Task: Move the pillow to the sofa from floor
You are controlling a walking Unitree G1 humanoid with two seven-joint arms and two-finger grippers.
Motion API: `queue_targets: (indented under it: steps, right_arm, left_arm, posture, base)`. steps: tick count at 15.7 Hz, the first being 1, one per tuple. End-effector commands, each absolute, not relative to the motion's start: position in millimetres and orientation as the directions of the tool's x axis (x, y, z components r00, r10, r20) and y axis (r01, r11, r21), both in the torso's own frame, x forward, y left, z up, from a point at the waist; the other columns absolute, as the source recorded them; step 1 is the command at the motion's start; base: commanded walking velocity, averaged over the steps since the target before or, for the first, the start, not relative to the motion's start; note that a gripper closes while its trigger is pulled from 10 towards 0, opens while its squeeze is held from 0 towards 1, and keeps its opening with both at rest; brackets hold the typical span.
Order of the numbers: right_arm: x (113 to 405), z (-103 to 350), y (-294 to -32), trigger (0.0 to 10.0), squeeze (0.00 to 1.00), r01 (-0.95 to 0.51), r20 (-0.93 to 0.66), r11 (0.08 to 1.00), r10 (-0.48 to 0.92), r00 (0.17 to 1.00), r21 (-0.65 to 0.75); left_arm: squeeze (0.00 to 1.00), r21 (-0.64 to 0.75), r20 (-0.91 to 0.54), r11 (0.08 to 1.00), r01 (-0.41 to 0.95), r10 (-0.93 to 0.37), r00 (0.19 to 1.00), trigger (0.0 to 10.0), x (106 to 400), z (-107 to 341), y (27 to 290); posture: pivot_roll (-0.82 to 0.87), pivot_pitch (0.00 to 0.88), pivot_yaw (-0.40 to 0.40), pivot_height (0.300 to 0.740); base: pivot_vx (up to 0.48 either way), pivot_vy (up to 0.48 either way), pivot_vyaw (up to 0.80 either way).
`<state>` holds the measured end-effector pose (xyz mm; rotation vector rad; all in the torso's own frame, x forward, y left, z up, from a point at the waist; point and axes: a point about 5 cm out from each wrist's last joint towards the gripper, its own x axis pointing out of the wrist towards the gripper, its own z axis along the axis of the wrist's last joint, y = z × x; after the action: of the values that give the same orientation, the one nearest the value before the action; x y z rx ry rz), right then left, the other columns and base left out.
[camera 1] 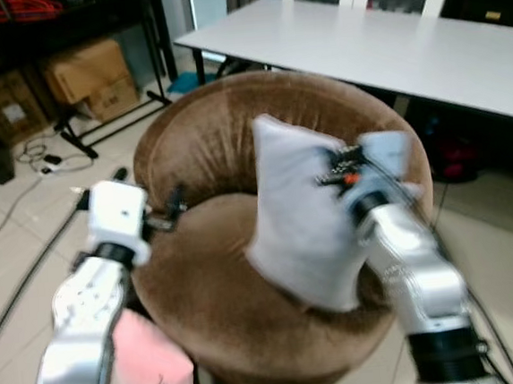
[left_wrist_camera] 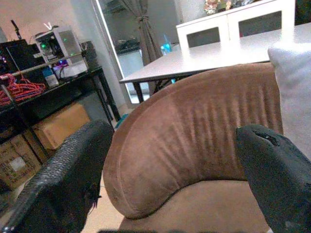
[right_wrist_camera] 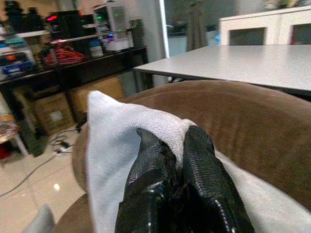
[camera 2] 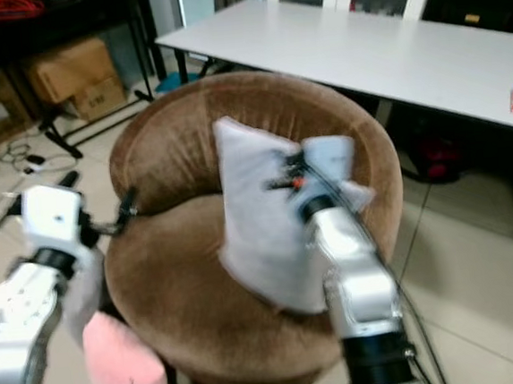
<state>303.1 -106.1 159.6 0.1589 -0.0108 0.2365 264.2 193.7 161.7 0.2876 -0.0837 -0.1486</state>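
Right end effector (right_wrist_camera: pixel 182 194) clamped on pale grey square pillow (camera 1: pixel 299 211) — hanging upright over round brown velvet sofa (camera 1: pixel 205 322) seat; left end effector (left_wrist_camera: pixel 170 179) spread, empty.

Even indoor light fills the room, and the white table (camera 1: pixel 387 46) shows a pale sheen, perhaps from a window beyond it. Both eye views are softly blurred. In the wrist views the black fingers (right_wrist_camera: pixel 165 194) loom large and slightly soft.

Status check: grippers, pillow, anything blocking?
Right gripper shut on white pillow, held over brown sofa seat. Left gripper open, beside sofa. Nothing blocking.
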Motion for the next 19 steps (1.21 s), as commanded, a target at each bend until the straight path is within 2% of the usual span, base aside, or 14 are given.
queue_targets:
  steps: [1, 15, 19]
  right_arm:
    - [305.2, 176.0, -116.4, 10.0, 0.0, -0.215, 0.106, 0.966, 0.202, 0.974, 0.143]
    - [304.9, 175.0, -116.8, 10.0, 0.0, -0.213, 0.101, 0.965, 0.199, 0.975, 0.152]
    - [308.0, 177.5, -109.1, 10.0, 0.0, -0.258, 0.092, 0.953, 0.246, 0.965, 0.158]
  left_arm:
    - [0.0, 0.289, 0.061, 0.945, 0.151, -0.176, 0.983, 10.0, 265.5, 162.0, 188.4]
    - [0.0, 0.287, 0.062, 0.945, 0.158, -0.182, 0.981, 10.0, 266.4, 162.3, 186.1]
    - [0.0, 0.322, 0.016, 0.917, 0.234, -0.252, 0.968, 10.0, 262.2, 157.7, 183.7]
  posture:
    - [-0.04, 0.0, 0.007, 0.74]
    - [-0.04, 0.0, 0.006, 0.74]
    - [-0.04, 0.0, 0.002, 0.74]
  base:
    - [0.296, 0.0, 0.0]
    - [0.296, 0.0, 0.0]
    - [0.0, 0.0, 0.0]
